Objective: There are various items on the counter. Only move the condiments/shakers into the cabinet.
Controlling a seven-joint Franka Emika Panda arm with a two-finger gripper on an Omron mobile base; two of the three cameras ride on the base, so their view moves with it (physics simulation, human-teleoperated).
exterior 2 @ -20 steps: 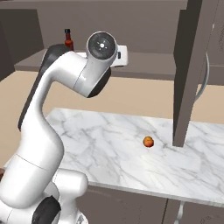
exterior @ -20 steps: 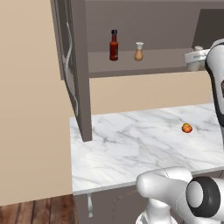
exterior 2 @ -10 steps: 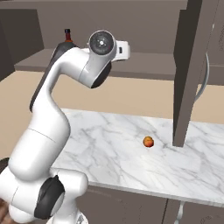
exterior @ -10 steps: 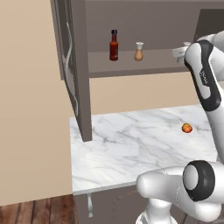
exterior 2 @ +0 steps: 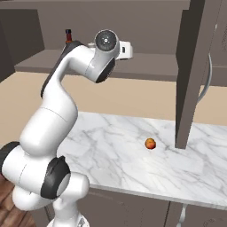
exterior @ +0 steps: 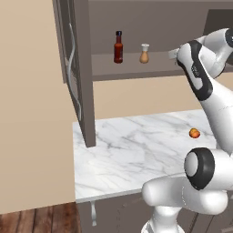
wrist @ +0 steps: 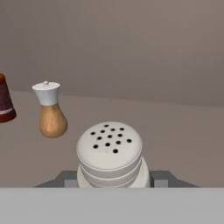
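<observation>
Shaker (wrist: 110,153) is being held between the narrow gripper (wrist: 110,178) jaws and carried further into the cabinet (exterior: 136,73). Bottle (exterior: 118,47) and tan shaker (exterior: 144,53) are already being kept on the shelf. Fruit (exterior: 194,133) is being left on the bench (exterior: 132,150).

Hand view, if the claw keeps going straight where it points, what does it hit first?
Probably the cabinet's back wall. The claw grips the white shaker; the tan shaker stands off to the side.
</observation>
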